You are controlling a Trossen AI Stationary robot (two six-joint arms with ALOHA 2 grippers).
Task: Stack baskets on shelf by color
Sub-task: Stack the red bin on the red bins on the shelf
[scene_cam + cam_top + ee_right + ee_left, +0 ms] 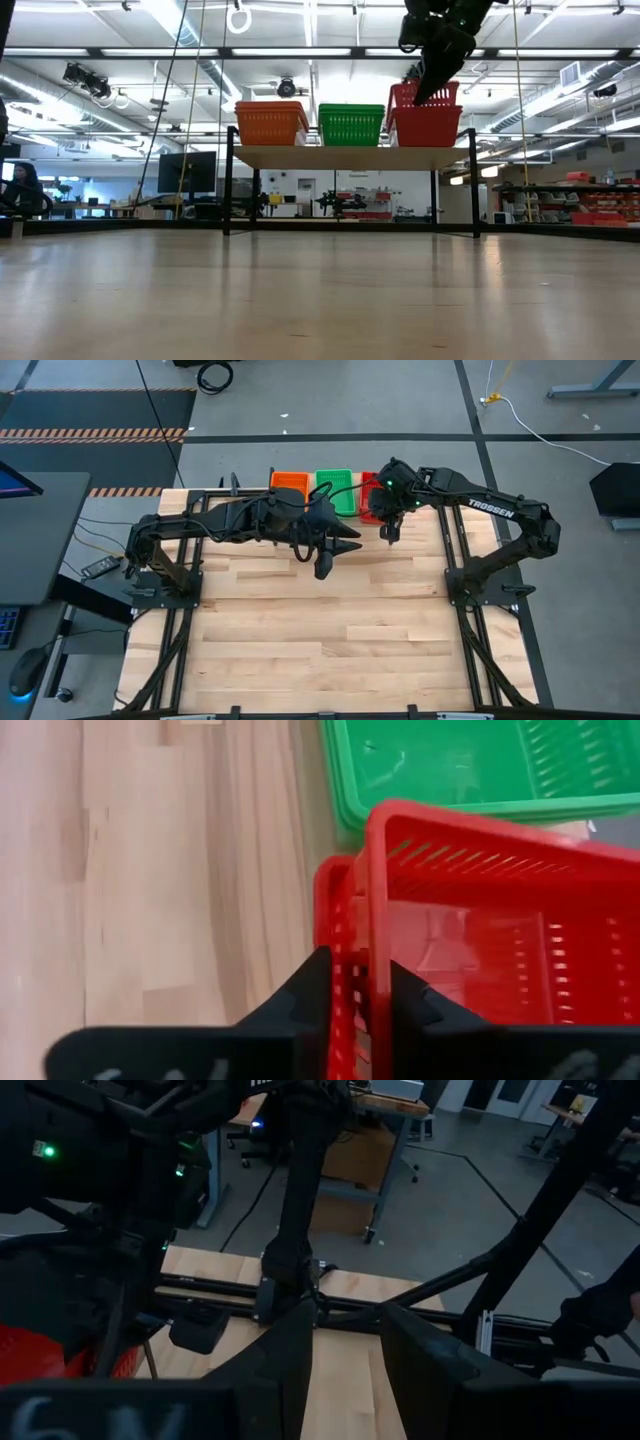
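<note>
The shelf [350,157] stands at the table's far edge. It carries an orange basket stack [272,122], a green stack [351,124] and a red basket [425,126]. Another red basket [424,94] sits tilted in the top of that lower red one. My right gripper [355,985] is above the shelf's right end [388,532] and is opening to let go of this upper red basket. My left gripper [335,555] hovers open over the table in front of the shelf, holding nothing; its fingers [290,1370] stand apart. My right gripper has the upper red basket's near side wall [372,950] between its two fingers, one finger [412,1000] inside the basket and one [312,990] outside. The fingers come from above, pointing down. The basket is tilted, its lower part inside the red basket beneath [335,910].
The wood-plank tabletop [330,630] stretches bare in front of the shelf. Black frame rails [180,620] run along both sides of the table. My left arm [240,520] reaches across just in front of the orange and green stacks.
</note>
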